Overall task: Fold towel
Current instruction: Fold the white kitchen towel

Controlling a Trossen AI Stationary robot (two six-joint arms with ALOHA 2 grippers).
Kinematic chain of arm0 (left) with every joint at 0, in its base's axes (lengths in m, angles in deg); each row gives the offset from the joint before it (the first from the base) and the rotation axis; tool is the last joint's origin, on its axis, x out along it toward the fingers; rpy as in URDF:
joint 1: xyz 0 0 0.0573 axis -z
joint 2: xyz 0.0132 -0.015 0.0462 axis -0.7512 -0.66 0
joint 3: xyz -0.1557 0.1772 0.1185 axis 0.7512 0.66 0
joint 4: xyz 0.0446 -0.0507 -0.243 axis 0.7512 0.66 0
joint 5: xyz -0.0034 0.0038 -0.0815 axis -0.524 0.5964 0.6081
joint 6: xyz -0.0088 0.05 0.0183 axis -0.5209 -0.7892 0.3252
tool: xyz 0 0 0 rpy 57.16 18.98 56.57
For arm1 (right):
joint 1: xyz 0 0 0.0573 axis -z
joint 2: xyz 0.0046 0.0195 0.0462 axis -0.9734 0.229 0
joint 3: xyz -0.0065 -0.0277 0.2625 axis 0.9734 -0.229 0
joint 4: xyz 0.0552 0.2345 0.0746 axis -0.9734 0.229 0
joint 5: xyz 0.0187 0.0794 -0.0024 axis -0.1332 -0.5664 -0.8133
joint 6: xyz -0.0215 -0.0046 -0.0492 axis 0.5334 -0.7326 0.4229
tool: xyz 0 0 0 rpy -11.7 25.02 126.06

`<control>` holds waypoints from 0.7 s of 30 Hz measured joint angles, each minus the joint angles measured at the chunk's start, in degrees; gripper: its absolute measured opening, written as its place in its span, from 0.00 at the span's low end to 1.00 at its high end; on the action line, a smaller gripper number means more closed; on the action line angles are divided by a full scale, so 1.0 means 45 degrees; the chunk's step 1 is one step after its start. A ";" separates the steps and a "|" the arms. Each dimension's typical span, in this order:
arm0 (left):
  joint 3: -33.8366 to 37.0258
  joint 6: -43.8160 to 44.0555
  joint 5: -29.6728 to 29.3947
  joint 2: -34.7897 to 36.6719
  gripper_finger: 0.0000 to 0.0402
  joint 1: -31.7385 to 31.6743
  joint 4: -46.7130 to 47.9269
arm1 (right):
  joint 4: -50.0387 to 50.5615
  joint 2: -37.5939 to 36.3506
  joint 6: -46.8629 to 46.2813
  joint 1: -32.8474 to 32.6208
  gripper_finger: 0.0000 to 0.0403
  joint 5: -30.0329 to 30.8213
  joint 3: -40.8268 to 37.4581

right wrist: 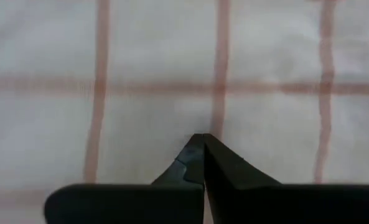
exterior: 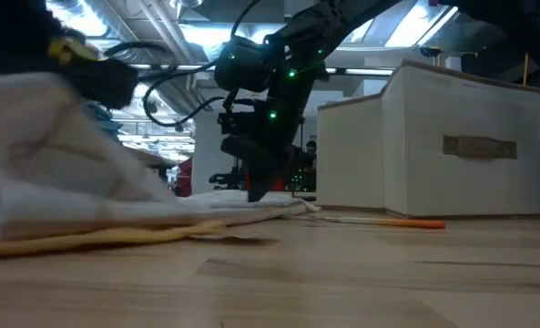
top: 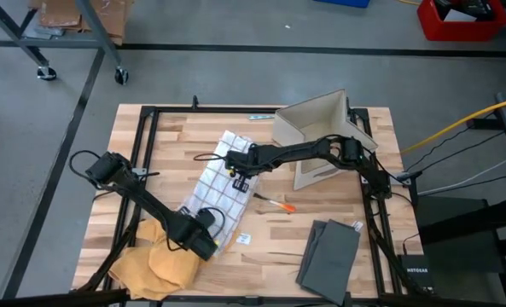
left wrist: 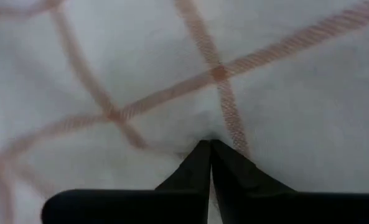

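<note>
The towel is white with thin orange-brown checks and lies slantwise on the table's middle. Its far part lies flat. In the low view its near part rises in a mound. My left gripper is shut at the towel's near end, and cloth fills its wrist view. My right gripper is shut over the towel's far part near its right edge. It slants down to the left in the low view, and its wrist view shows only flat checked cloth. My left gripper pinches the towel's near end between its shut fingertips, where the cloth puckers in a small dimple. It comes from above, slanting. Whether it has one layer or several, I cannot tell. My right gripper sets its shut fingertips down on the towel's flat far part from above, pointing down. The cloth there lies smooth on the table, and I cannot tell whether any is caught between the fingers.
A yellow cloth lies at the near left corner, partly under the towel's near end. An open cardboard box stands at the far right, a dark grey cloth lies near right, and an orange pen lies beside the towel.
</note>
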 joint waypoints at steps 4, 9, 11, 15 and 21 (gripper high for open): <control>-0.0015 -0.1523 0.0047 -0.0145 0.01 -0.0092 -0.2470 | -0.1316 0.0173 -0.0584 0.0370 0.02 -0.0988 0.0010; 0.0015 -0.3006 0.0146 -0.0189 0.01 -0.0380 -0.4370 | -0.2328 0.0427 -0.1540 0.0782 0.03 -0.2516 0.0009; 0.0010 -0.3652 0.0147 -0.0189 0.01 -0.0528 -0.4871 | -0.2799 0.0495 -0.1791 0.0854 0.03 -0.2880 0.0015; 0.0015 -0.4567 0.0139 -0.0189 0.00 -0.0911 -0.5339 | -0.3151 0.0519 -0.1918 0.0907 0.03 -0.3245 0.0005; 0.0003 -0.4881 0.0150 -0.0148 0.01 -0.1442 -0.5214 | -0.3987 0.0519 -0.1394 0.0907 0.03 -0.4422 0.0244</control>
